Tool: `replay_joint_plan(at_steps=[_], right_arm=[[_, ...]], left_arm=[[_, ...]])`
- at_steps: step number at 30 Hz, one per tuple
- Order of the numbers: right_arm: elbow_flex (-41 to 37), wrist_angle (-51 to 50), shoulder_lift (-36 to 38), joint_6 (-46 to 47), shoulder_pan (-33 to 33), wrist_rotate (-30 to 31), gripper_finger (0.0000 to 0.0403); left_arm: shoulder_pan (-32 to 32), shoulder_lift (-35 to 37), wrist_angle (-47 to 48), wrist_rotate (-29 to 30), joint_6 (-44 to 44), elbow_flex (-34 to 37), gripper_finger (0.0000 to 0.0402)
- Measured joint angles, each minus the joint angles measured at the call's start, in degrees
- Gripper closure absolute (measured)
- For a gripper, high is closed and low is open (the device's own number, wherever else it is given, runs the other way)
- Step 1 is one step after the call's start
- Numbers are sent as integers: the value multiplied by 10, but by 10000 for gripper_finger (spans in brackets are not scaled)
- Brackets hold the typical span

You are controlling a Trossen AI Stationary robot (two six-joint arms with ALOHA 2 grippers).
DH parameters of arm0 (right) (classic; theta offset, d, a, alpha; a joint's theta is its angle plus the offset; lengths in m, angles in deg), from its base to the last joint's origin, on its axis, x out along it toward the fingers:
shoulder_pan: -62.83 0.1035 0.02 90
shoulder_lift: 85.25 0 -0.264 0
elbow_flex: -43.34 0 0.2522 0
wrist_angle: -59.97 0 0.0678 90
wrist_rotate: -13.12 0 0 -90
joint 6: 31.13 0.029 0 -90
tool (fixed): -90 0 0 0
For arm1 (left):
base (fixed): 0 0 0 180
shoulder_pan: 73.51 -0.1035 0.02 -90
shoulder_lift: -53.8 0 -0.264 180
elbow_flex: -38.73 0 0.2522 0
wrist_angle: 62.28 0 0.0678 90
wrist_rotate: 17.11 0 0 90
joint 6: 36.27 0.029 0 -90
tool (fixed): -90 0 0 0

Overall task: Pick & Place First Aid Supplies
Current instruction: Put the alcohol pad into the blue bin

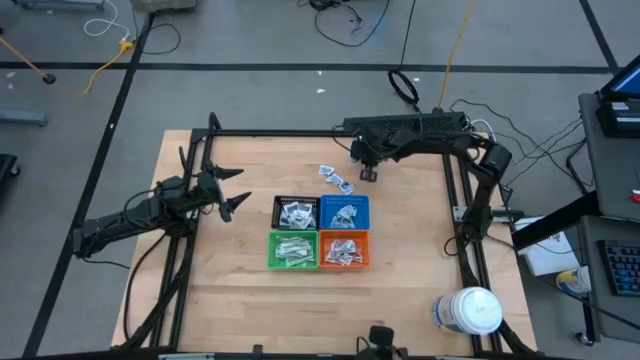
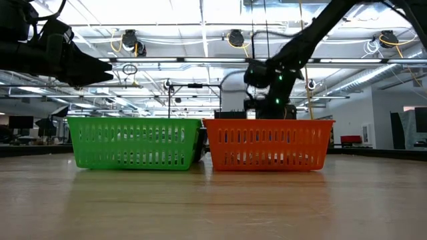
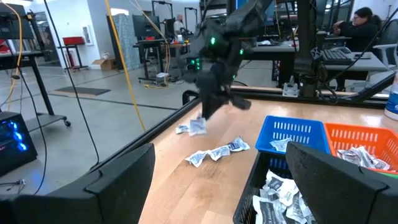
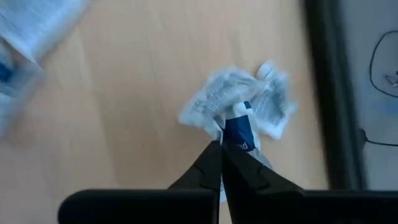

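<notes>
Black fingers: right gripper (image 4: 221, 152) is clenched, tips pinched together on a crumpled white packet (image 4: 239, 106) with a dark blue mark.
Packet position: the wrist view shows it caught at the fingertips over bare wood; whether it is lifted clear or touching the tabletop I cannot tell.
Right gripper location: near the table's far edge, beyond the blue bin (image 1: 345, 213), at the far end of the loose supplies.
Loose supplies: a few more wrapped packets (image 1: 335, 178) lie on the wood between the gripper and the bins.
Bins: black bin (image 1: 296, 213), blue bin, green bin (image 1: 293, 250) and orange bin (image 1: 343, 250) sit touching in a square block mid-table, each already holding packets.
Step in hand: the pick, by my reading; the grasp looks just made and the carry has not begun.
Next move: likely a straight lift, then travel toward the bins and a release above one; which bin suits this packet I cannot judge.
Edges: the dark frame rail runs just beside the pinched packet, so the lift should keep clear of it.
Open room: bare wood lies between gripper and bins, crossed only by the loose packets.
Left gripper (image 1: 232, 197): open wide, hovering left of the black bin, well apart from the work.
White jar (image 1: 468, 309): near corner on the right, out of the path.
</notes>
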State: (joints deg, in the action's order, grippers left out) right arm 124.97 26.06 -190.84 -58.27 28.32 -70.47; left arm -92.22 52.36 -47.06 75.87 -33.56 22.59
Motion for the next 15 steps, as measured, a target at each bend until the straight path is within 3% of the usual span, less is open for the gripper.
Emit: replay_joint_plan(at_steps=[11,15], right_arm=[[81,-146,50,202,20,-7,402],[80,-160,48,214,36,-53,402]], left_arm=[[0,0,0,0,0,0,37],[0,0,0,0,0,0,36]])
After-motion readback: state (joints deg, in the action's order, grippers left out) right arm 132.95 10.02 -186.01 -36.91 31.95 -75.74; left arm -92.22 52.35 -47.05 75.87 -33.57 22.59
